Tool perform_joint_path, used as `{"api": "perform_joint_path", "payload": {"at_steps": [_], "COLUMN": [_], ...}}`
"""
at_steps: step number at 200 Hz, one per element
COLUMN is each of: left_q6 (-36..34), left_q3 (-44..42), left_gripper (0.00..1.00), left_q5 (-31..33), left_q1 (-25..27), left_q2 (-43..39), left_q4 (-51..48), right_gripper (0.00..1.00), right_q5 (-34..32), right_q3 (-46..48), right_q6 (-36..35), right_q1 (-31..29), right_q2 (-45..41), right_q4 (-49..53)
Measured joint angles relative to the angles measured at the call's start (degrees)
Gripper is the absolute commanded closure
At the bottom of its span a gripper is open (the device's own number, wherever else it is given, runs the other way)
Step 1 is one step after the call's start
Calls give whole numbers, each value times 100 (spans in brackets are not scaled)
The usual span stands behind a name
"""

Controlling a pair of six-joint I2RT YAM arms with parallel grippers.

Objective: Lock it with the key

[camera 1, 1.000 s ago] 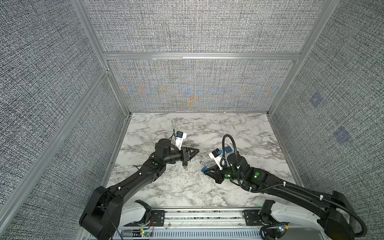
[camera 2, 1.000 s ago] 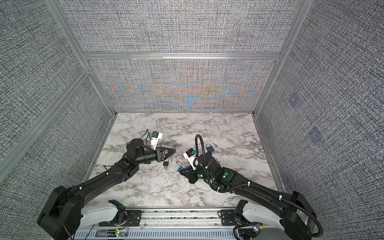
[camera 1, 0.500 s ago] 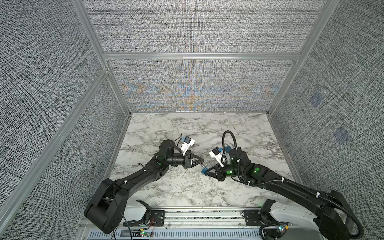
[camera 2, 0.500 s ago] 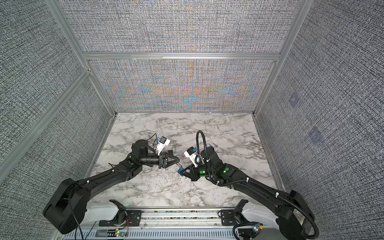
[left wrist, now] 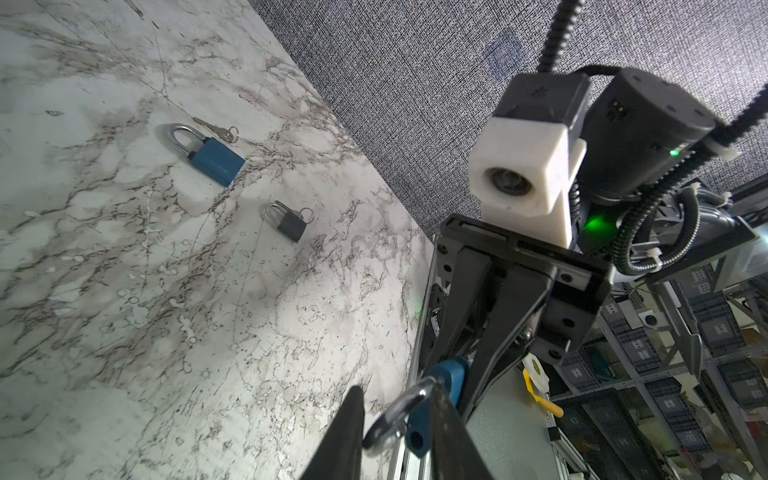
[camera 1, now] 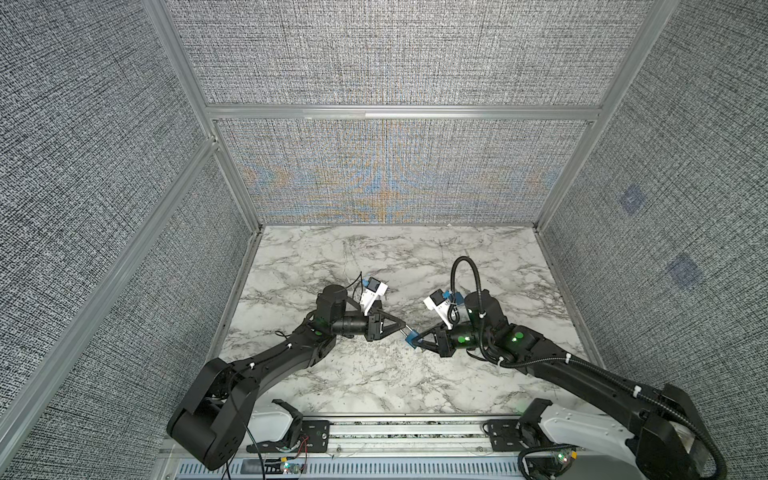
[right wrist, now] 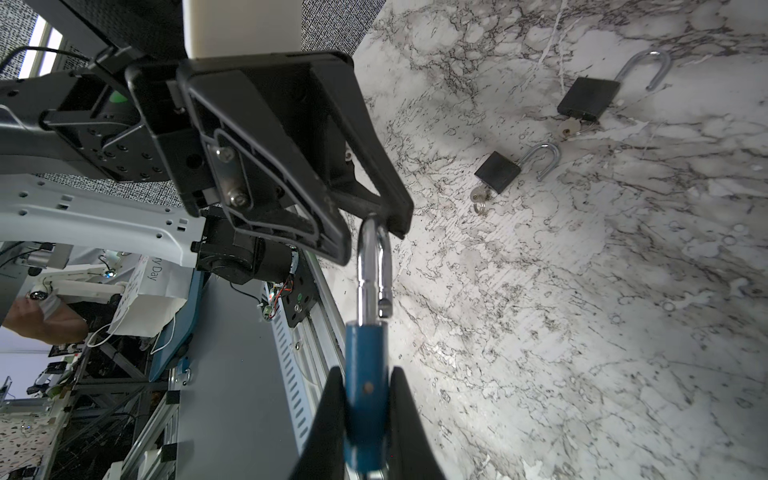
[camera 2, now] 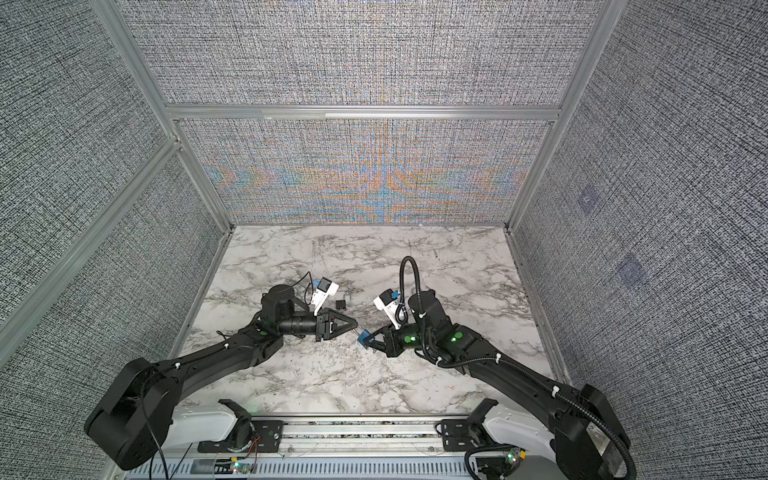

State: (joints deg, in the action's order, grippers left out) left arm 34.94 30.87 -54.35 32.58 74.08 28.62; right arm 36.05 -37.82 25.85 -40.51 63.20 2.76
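Observation:
A blue padlock [right wrist: 365, 374] hangs in the air between the two arms, with my right gripper [right wrist: 368, 374] shut on its body. Its steel shackle [right wrist: 374, 257] stands open, the short leg free of the body. My left gripper [left wrist: 397, 399] is part open around the shackle's [left wrist: 399, 411] curved top, not yet gripping it. In both top views the grippers [camera 1: 402, 328] [camera 2: 368, 338] meet tip to tip above the front middle of the marble table [camera 1: 374, 374]. No key shows on the held padlock.
Two open black padlocks [right wrist: 588, 99] [right wrist: 498, 171] lie on the marble with keys [right wrist: 571, 126] [right wrist: 480, 197] in them. Another blue padlock [left wrist: 216, 160] with a loose key [left wrist: 220, 132] and a small grey one [left wrist: 289, 224] lie farther off. Fabric walls enclose the table.
My left gripper has moved mainly toward the front, to the right gripper, and its jaws have narrowed around the shackle. The right gripper has kept its hold on the blue body.

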Motion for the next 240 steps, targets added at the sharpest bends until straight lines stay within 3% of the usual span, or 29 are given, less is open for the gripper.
{"api": "perform_joint_path", "payload": {"at_steps": [104,205,240], "left_q6": [0,44,153], "left_q3": [-4,-4,-13], "left_gripper": [88,89,100], "left_q5": [20,-92,-155], "left_q1": [-9,-11,-11], "left_q2": [-24,46,90], "left_q4": [44,186,339], "right_gripper": [100,100,100], "right_q5": [105,208,267], "right_q3": [0,-24,-33], "right_q6": [142,251,363], "right_q1": [46,70,79], "right_q2": [31,2,-17], "right_q4": [-33,44,46]}}
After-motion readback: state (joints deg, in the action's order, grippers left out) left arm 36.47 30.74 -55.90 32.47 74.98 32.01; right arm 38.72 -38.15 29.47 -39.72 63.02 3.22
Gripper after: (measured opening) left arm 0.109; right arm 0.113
